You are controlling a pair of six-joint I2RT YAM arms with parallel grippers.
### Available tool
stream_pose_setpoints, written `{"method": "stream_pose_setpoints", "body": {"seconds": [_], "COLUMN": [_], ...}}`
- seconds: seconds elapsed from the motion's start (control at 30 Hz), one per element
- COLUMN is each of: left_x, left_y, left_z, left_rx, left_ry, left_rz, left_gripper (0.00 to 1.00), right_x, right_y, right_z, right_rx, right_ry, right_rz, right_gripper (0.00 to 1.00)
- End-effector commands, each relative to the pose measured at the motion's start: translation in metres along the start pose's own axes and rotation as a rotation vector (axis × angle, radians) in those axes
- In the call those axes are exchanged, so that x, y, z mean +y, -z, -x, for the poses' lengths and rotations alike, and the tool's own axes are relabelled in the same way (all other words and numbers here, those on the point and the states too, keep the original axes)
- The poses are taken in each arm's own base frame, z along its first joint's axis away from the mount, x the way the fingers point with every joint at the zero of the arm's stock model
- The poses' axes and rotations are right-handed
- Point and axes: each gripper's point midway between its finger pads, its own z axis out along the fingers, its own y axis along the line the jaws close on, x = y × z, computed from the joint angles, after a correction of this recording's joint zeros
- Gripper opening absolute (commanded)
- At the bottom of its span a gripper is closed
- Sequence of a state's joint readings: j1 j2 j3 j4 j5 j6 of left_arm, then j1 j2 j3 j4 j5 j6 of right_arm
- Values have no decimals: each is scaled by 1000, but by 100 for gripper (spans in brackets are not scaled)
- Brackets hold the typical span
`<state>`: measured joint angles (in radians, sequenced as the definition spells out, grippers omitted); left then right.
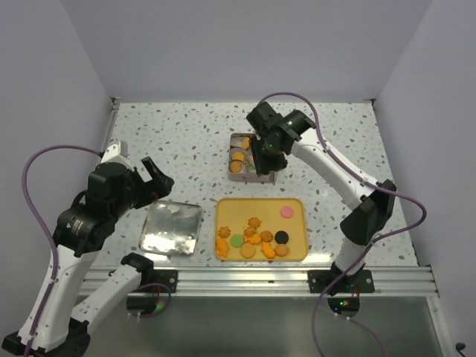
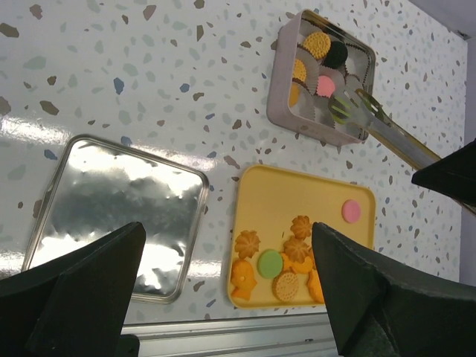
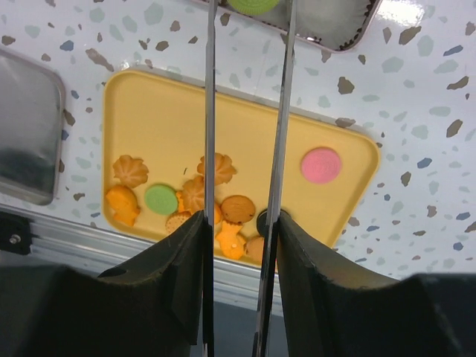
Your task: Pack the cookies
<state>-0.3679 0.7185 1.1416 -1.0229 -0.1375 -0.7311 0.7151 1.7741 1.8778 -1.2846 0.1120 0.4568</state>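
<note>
With my right gripper (image 3: 242, 223) clamped on the tongs (image 2: 394, 134) open around a green cookie (image 2: 341, 109) in the tin (image 2: 279, 82), upper right, I fear a slack squeeze drops it outside; left gripper (image 2: 228, 238) gapes wide.

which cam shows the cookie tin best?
Left wrist: nearly the whole tin is in view, open, cookies inside plain to see. Top external has the tin partly covered by the right pincer. Right wrist, looking along the tongs, catches only one corner at the top edge.
</note>
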Motion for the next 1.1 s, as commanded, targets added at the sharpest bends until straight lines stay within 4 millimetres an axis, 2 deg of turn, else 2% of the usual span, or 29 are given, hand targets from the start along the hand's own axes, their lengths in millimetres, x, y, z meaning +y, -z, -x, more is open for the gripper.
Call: {"method": "stream_pose_setpoints", "body": {"seconds": [0.0, 0.27, 0.4, 0.8, 1.07], "left_x": [0, -6, -7, -9, -9], "left_y": [12, 6, 1, -10, -15], "left_z": [10, 18, 21, 22, 20], "left_rx": [-54, -68, -70, -69, -60], "left_ry": [36, 1, -13, -44, -48], "left_rz": [-4, -8, -8, -4, 0], "left_gripper": [100, 100, 100, 100, 100], "right_x": [4, 12, 8, -1, -6], "right_y": [-6, -23, -29, -32, -23], "right_z": [14, 19, 20, 19, 24], "right_rx": [-45, -30, -21, -14, -37], "right_ry": [38, 53, 59, 63, 64], "right_rz": [54, 72, 48, 12, -1], "right_gripper": [42, 43, 44, 51, 53]}}
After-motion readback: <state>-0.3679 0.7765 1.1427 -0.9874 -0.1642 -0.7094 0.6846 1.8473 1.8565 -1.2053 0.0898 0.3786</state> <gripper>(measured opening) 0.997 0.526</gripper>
